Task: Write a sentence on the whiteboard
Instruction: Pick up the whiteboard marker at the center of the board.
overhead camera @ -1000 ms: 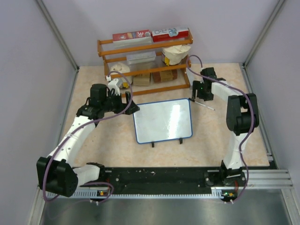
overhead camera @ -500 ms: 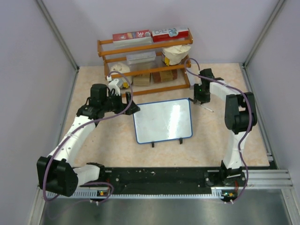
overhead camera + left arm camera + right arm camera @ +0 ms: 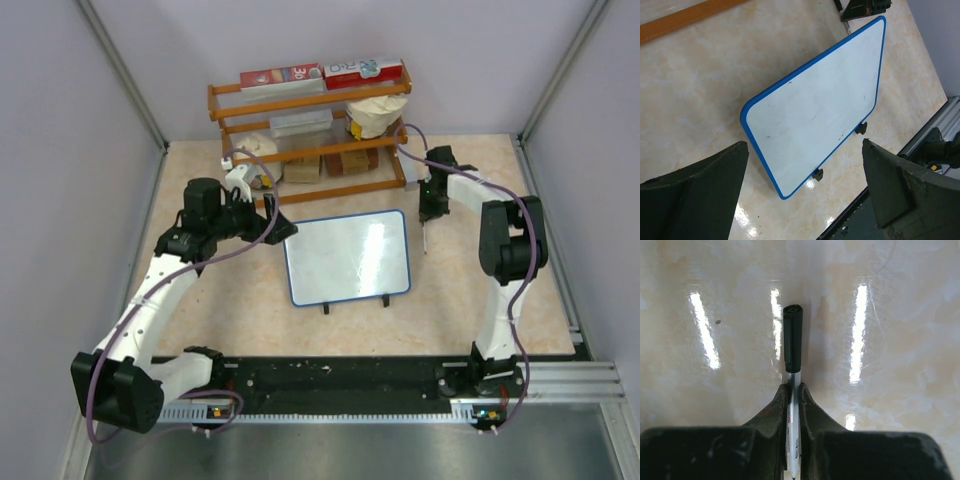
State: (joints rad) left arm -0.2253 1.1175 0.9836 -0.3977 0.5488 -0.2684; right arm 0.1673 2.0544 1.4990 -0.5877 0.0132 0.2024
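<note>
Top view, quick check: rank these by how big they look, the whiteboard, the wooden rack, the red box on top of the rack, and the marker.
Largest to smallest, as seen from above:
1. wooden rack, the widest spread
2. whiteboard
3. red box
4. marker, a thin sliver off the whiteboard's right edge

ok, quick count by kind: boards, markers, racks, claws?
whiteboard: 1
marker: 1
wooden rack: 1
claws: 2 (left claw open, right claw shut on the marker)
total: 5
</note>
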